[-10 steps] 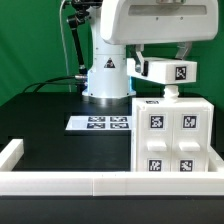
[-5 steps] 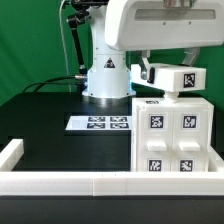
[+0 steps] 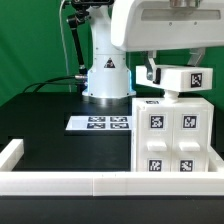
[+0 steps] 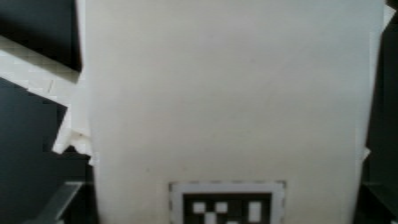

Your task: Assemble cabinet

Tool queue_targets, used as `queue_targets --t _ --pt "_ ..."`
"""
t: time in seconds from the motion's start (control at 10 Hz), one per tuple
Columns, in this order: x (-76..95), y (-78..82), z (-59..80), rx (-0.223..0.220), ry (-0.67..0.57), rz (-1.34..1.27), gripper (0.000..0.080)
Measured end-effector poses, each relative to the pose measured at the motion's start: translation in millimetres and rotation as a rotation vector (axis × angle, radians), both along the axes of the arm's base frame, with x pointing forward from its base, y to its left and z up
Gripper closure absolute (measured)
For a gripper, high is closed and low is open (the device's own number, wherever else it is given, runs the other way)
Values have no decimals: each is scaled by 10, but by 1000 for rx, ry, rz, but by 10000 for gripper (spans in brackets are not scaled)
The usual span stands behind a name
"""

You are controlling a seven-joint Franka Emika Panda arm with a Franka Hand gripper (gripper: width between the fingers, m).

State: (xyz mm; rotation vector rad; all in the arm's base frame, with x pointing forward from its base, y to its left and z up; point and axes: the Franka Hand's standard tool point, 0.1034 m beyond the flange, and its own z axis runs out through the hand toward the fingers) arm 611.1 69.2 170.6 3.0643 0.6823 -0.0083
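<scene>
The cabinet (image 3: 176,140) is a large white box body with several square tags on its front, standing on the black table at the exterior view's right. My gripper (image 3: 172,70) is just above its top, shut on a small white panel (image 3: 184,78) with at least two tags, which it holds slightly tilted and close over the cabinet's top. A short white stub (image 3: 170,93) reaches from the panel down to the cabinet top. In the wrist view the panel (image 4: 222,110) fills most of the picture, one of its tags (image 4: 226,205) between my dark fingertips (image 4: 59,203).
The marker board (image 3: 100,123) lies flat on the table in front of the robot base (image 3: 105,75). A low white border rail (image 3: 90,181) runs along the table's near edge and turns up at the exterior view's left (image 3: 10,152).
My gripper has carried the small tagged panel toward the exterior view's right, so it now hangs more squarely over the cabinet's top. The cabinet has not moved.
</scene>
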Motion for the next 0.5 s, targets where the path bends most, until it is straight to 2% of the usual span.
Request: queue_targets --t 0.5 --pt "36 18 -2 2 -10 4 239"
